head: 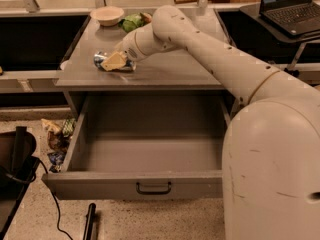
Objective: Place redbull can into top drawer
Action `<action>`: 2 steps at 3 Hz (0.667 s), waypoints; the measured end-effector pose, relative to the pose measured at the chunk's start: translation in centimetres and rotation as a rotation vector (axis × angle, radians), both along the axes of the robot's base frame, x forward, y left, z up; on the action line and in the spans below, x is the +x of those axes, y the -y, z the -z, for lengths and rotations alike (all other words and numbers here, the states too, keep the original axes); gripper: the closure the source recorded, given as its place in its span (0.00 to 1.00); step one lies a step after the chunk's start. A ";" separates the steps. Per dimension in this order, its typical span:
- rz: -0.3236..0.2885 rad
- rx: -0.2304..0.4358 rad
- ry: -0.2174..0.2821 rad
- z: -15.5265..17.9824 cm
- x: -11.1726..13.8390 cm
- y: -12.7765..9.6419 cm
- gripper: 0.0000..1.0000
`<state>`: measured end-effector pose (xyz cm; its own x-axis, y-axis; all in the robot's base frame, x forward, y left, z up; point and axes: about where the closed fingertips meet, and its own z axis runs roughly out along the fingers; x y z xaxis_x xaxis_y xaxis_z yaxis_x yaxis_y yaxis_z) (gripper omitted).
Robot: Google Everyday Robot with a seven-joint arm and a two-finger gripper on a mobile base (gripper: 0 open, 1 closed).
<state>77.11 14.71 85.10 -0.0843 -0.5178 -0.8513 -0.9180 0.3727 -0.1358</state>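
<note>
Blue-silver redbull can [101,60]: lying on its side on the grey cabinet top [170,71], near the left front edge, not upright.
Can axis: roughly left-right across the view, right end slightly nearer the camera.
Gripper [115,61]: down on the middle of the can, touching or all but touching it. Both can ends show past it, left and right.
Jaw state: cannot tell. The gripper body hides the contact, so it is unclear whether the can is clamped.
Key relation: the can is directly under the gripper, so no reach is left. The approach looks crosswise to the can's axis, which suits a grip across its width.
Top drawer [100,185]: pulled fully open, below and in front of the cabinet edge. Nothing visible inside.
Path judgement: lift, bring the can toward the camera past the front edge, then lower it into the drawer.
Risk: a round can on its side may roll if the grip is off-centre.
Bowl [107,15]: at the back of the top, well apart from the can. Contents not visible.
Green snack bag [131,22]: beside the bowl, out of the way.
</note>
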 end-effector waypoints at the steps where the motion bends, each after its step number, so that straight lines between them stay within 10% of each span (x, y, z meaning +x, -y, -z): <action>1: 0.004 0.015 -0.007 0.2 0.2 0.1 0.64; 2: 0.001 0.038 -0.001 -0.2 0.2 0.1 0.87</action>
<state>77.34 14.63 85.29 -0.0857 -0.4853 -0.8701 -0.9179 0.3781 -0.1205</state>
